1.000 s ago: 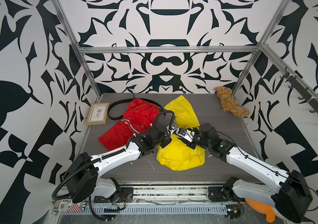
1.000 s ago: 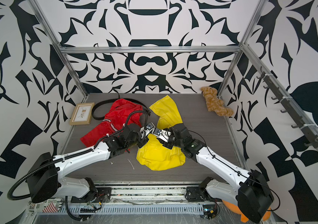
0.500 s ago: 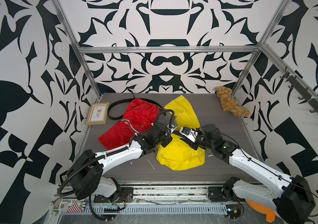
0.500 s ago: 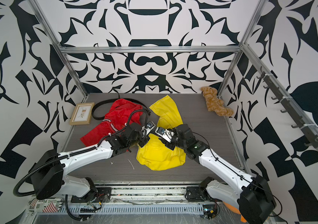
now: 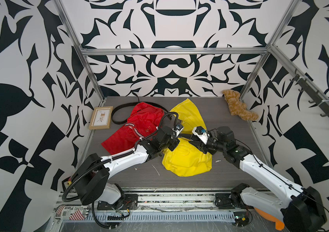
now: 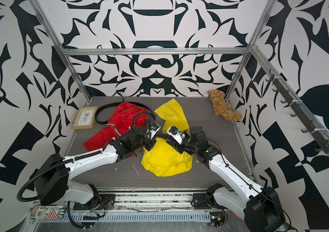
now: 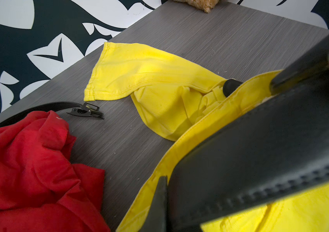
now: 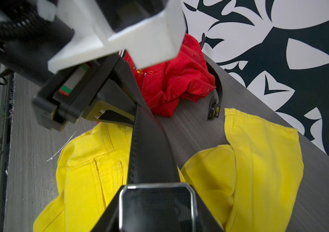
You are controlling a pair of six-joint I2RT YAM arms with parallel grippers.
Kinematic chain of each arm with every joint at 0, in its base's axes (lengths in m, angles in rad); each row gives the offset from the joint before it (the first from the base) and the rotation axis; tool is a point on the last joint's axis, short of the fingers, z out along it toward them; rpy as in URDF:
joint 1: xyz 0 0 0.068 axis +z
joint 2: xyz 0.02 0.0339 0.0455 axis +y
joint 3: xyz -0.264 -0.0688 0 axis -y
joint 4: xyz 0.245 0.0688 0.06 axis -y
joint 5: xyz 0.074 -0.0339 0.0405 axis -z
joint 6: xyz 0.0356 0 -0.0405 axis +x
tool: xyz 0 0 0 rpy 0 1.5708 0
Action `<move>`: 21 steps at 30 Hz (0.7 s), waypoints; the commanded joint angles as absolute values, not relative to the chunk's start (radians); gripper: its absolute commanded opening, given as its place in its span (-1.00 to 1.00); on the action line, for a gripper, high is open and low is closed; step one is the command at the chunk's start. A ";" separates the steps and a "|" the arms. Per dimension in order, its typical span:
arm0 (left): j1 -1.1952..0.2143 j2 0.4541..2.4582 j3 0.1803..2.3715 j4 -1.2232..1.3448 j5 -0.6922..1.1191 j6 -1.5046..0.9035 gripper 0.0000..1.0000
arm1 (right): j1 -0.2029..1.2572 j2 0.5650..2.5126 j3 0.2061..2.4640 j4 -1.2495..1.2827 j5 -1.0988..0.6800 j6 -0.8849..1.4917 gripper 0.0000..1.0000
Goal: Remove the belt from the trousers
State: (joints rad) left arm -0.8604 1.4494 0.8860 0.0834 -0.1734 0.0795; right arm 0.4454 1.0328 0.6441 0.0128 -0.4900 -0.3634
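Both arms reach low over the middle of the desk [image 5: 230,112], and their tools face each other a little apart above the yellow trousers [image 5: 187,160]. The left tool [image 5: 176,140] is clamped tight on the strap of the black belt [image 8: 149,150]. The right tool [image 5: 192,140] stands half wide, gripping its buckle end. We see the belt stretched straight between them, just above the yellow waistband. The red trousers [image 5: 139,124] lie far left, with a second belt [image 7: 85,111] beside them.
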 commanded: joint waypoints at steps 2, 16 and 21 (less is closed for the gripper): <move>-0.730 1.479 0.855 -0.123 -0.380 -0.028 -1.00 | 0.392 0.970 0.655 0.014 -0.472 -0.313 -1.00; -0.593 1.435 0.753 -0.109 -0.371 -0.251 -1.00 | 0.357 0.942 0.670 -0.028 -0.466 -0.282 -1.00; -0.605 1.418 0.786 -0.128 -0.360 -0.205 -0.98 | 0.356 0.960 0.698 -0.066 -0.485 -0.297 -1.00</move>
State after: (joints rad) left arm -0.7662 1.4162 0.8314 0.1272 -0.0029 -0.1284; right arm 0.4278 1.0283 0.6464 0.0090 -0.5339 -0.3199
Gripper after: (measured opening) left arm 0.082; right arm 0.446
